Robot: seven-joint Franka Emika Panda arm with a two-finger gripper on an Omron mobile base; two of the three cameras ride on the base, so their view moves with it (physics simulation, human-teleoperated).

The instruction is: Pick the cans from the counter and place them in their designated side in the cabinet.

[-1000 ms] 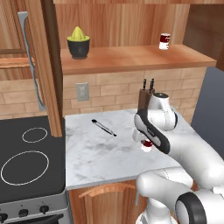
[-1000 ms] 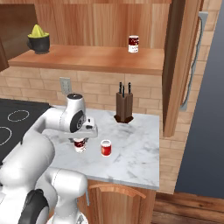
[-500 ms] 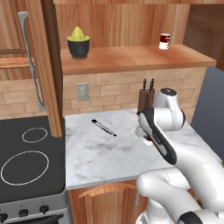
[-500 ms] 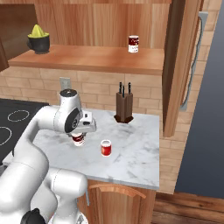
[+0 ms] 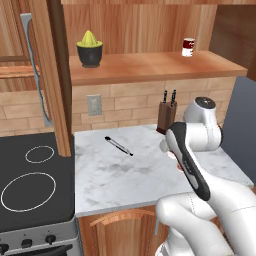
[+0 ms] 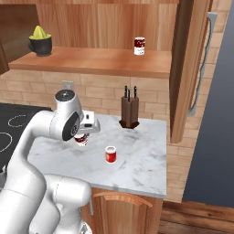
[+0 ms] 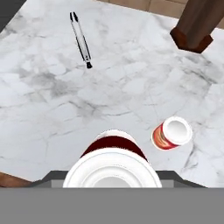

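arm and cans over the counter. the white arm rises from the base, bends at the elbow and brings its wrist over the middle of the white marble counter [image 6: 141,169], with the hand pointing down at the slab. the gripper [image 6: 82,138] hangs clear of the surface, pinching the dark red can [image 6: 82,139] from its sides; in the hand view this can [image 7: 113,159] sits right between the fingers, its white top facing the camera and its red wall showing above the rim. in the left base view the forearm covers most of the hand, and just a sliver of the held can [image 5: 172,155] shows beside it.

the orange-red can [image 6: 110,154] stands upright on the counter, near the gripper and toward the counter's front edge, apart from the held can; the hand view shows it [image 7: 171,133] to the right of the gripper. a 3rd can [image 6: 139,46], red with a white band, stands on the right part of the cabinet [image 6: 100,61] shelf board.

other items: a knife block [image 6: 130,112] stands at the counter's back wall, a pair of tongs lies on the slab, and a yellow juicer [image 5: 90,49] sits on the shelf's left part.
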